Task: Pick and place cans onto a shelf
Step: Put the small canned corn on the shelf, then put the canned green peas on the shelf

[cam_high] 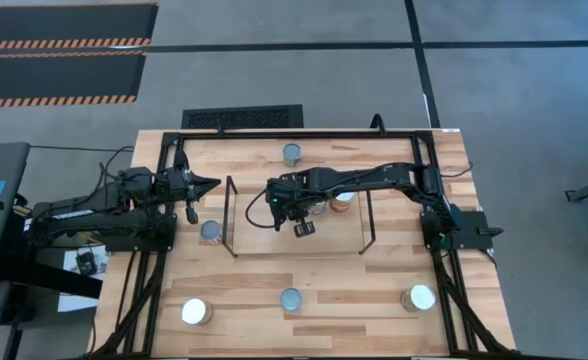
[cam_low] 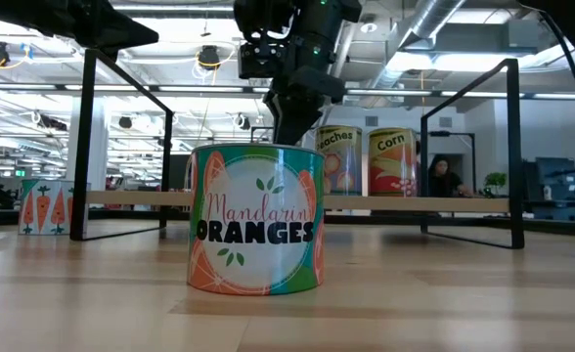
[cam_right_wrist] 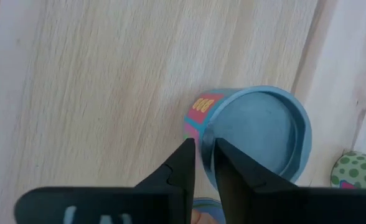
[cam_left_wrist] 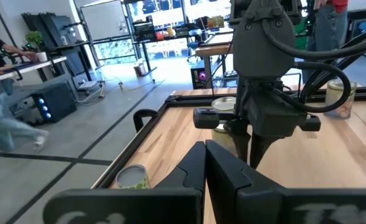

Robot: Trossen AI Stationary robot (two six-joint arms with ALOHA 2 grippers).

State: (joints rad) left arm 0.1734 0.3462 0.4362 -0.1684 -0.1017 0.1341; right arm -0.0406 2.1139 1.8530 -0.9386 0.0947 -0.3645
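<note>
The shelf (cam_high: 264,240), a low black-wire rack with a light wood board (cam_low: 141,198), stands mid-table. My right gripper (cam_right_wrist: 205,158) points steeply down over it, fingers slightly open astride the near rim of a blue-topped can (cam_right_wrist: 258,134) that stands upright on the wood. In the low view that can is hidden behind the Mandarin Oranges can (cam_low: 256,220). A Peaches can (cam_low: 338,161) and a Corn can (cam_low: 393,161) stand on the shelf. My left gripper (cam_high: 209,183) waits shut at the table's left, raised and level. My right gripper comes from above, one finger (cam_right_wrist: 184,163) outside the can's pink-and-teal wall (cam_right_wrist: 198,115), the other (cam_right_wrist: 228,163) over the blue top. The rim shows in the narrow gap between them. I cannot tell whether either finger touches it.
Loose cans stand on the table: one at the far edge (cam_high: 291,153), one left of the shelf (cam_high: 211,231), three along the near edge (cam_high: 195,312), (cam_high: 291,298), (cam_high: 420,297). A black metal frame (cam_high: 274,132) edges the table. People show in the room beyond.
</note>
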